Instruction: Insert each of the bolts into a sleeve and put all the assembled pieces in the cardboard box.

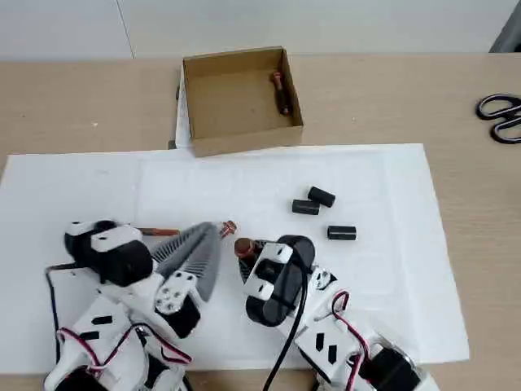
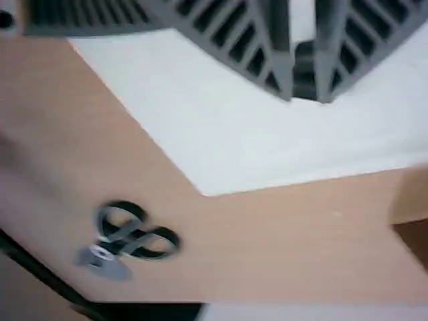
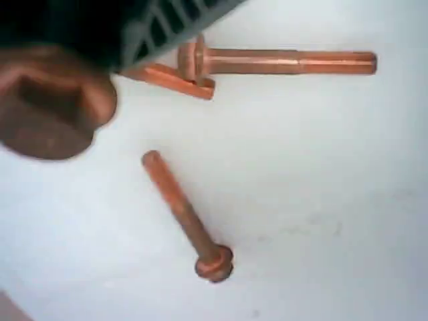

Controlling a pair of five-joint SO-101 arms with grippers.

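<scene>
From above, the cardboard box holds one assembled piece. Three black sleeves lie loose on the white paper. The right gripper is clamped on a copper bolt, near the left gripper. In the left wrist view, its grey fingers hang over the paper; whether they are clenched I cannot tell. In the right wrist view, three loose bolts lie on the paper, one apart from the other two, beyond the held bolt's blurred head.
</scene>
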